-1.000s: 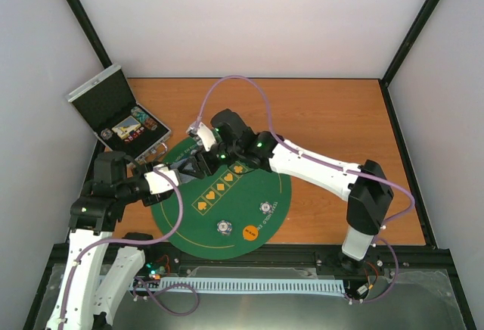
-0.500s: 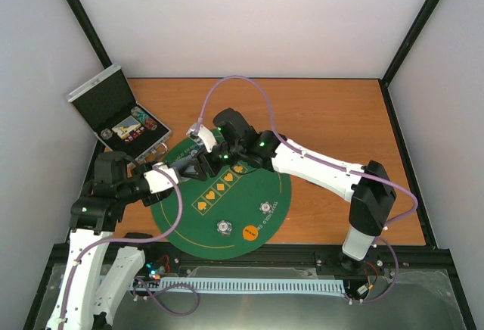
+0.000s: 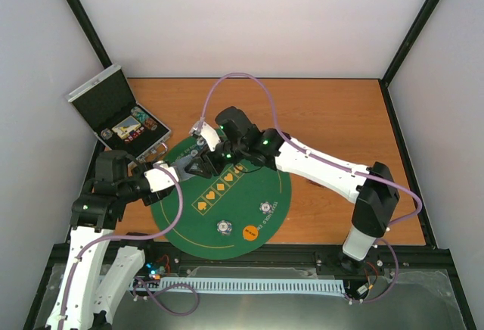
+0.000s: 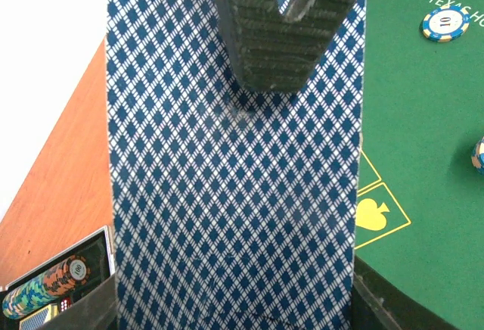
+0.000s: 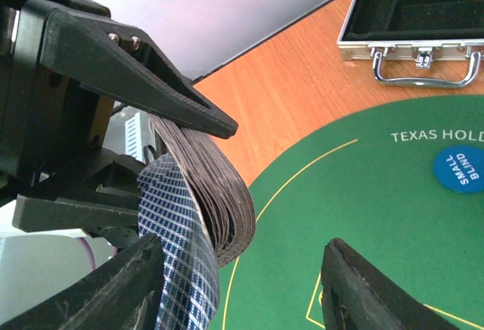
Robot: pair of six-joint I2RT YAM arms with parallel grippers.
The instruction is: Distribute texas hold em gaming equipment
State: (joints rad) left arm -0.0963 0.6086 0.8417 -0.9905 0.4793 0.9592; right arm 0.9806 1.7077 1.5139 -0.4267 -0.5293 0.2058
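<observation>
Left end effector (image 5: 185, 167) grips the deck (image 5: 219, 194) above the mat (image 4: 423, 118) edge, near the case (image 3: 121, 114). Right end effector (image 5: 242, 250) stands open, one finger (image 4: 265, 35) on the top card (image 4: 227, 194).

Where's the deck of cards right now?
Top view: the deck of cards sits in the left gripper, over the left side of the green mat, near the silver case.

On the tabletop (image 3: 340, 110), the mat (image 3: 238, 210) lies toward seven o'clock, with the case (image 3: 102, 103) just beside its ten o'clock edge. On the mat, two chips (image 3: 224, 226) and a disc (image 3: 251, 232) lie toward five o'clock; the deck of cards (image 4: 227, 194) hangs above its eleven o'clock edge.
</observation>
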